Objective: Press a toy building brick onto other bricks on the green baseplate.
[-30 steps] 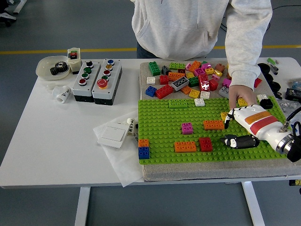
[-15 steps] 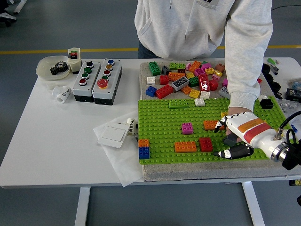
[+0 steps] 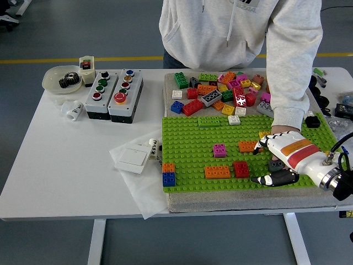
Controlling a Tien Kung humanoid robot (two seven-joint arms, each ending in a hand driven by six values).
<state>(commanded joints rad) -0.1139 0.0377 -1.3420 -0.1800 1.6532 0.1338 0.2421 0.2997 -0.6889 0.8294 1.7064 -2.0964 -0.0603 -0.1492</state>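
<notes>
R hand (image 3: 276,160) over green baseplate (image 3: 187,138), fingers spread

The green baseplate (image 3: 187,138) lies on the white table (image 3: 49,149), with a loose brick pile (image 3: 220,91) just behind it. On the baseplate stand an orange brick (image 3: 217,171), a red brick (image 3: 241,169) and a pink brick (image 3: 219,149). The right hand (image 3: 278,160) rests over the baseplate's right part, fingers curled beside another orange brick (image 3: 247,146). A person's sleeve (image 3: 292,66) reaches down to the baseplate, its hand (image 3: 278,130) mostly hidden behind the robot's.
</notes>
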